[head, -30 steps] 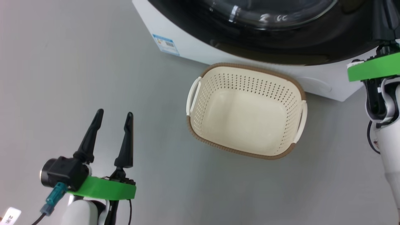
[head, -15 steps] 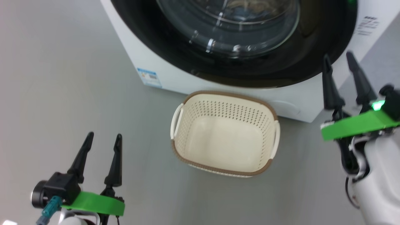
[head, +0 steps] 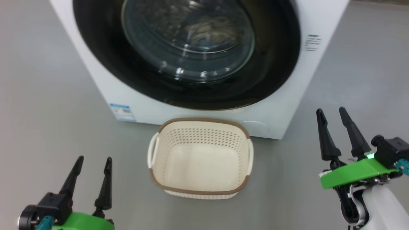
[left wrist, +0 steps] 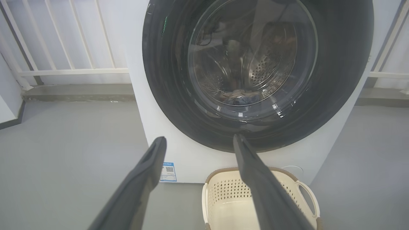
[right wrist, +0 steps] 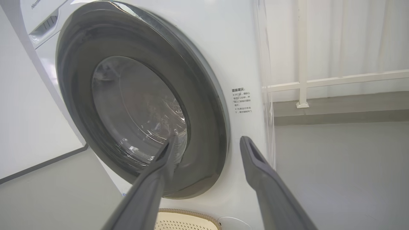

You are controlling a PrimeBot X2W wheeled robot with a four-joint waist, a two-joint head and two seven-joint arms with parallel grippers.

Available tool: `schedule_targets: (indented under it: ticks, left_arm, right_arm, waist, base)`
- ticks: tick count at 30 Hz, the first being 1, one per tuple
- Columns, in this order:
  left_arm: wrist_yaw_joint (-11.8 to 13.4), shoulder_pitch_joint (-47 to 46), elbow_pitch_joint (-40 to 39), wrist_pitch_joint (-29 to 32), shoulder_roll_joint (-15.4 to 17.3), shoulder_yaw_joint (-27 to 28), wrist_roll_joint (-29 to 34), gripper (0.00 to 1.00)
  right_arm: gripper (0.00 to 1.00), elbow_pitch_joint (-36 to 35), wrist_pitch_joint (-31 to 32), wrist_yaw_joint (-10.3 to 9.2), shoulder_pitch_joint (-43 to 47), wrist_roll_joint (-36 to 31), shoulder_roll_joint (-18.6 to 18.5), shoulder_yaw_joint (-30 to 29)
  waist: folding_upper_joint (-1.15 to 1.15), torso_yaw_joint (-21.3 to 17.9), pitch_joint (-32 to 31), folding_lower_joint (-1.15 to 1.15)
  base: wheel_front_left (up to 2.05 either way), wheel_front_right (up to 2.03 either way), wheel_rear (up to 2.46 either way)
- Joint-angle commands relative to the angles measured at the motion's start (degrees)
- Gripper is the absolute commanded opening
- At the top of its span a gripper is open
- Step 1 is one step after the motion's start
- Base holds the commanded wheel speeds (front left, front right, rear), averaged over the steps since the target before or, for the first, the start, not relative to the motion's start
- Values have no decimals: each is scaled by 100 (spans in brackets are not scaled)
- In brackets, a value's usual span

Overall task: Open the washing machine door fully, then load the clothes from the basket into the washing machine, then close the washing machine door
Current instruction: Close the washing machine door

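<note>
The washing machine stands ahead of me, its black-rimmed door shut flush against the front. Through the glass, clothes lie in the drum, also seen in the left wrist view as clothes. The basket sits on the floor against the machine's base with nothing in it. My left gripper hangs open at the lower left, away from the basket. My right gripper stands open at the lower right, clear of the machine. Each wrist view shows its own gripper with fingers spread: left gripper, right gripper.
A blue label marks the machine's lower left front. Grey floor spreads on both sides of the machine. A white railing on a low kerb runs behind it, and the railing continues on the right side.
The head camera has pulled back and up, so more of the machine shows. My right gripper has come away from the door's right edge, dropped to the lower right and now stands open.
</note>
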Motion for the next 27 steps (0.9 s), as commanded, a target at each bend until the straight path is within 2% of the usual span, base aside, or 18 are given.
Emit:
schedule_targets:
  ticks: [1, 15, 27]
  left_arm:
    - [4, -5, -70, -37, 151, 222, 55, 100]
    - [4, 151, 41, -37, 186, 436, 101, 100]
    - [4, 234, -77, -37, 169, 737, 153, 100]
  right_arm:
    - [100, -172, -13, -15, 85, 38, -27, 64]
    - [100, -272, -13, -15, 429, 49, -166, -21]
    - [100, -335, -13, -15, 635, 10, -226, -89]
  waist:
    - [0, -364, -276, 1]
    - [0, -1034, -472, 1]
    - [0, -1209, -550, 1]
  base:
    - [0, 0, 0]
    - [0, 0, 0]
    - [0, 0, 0]
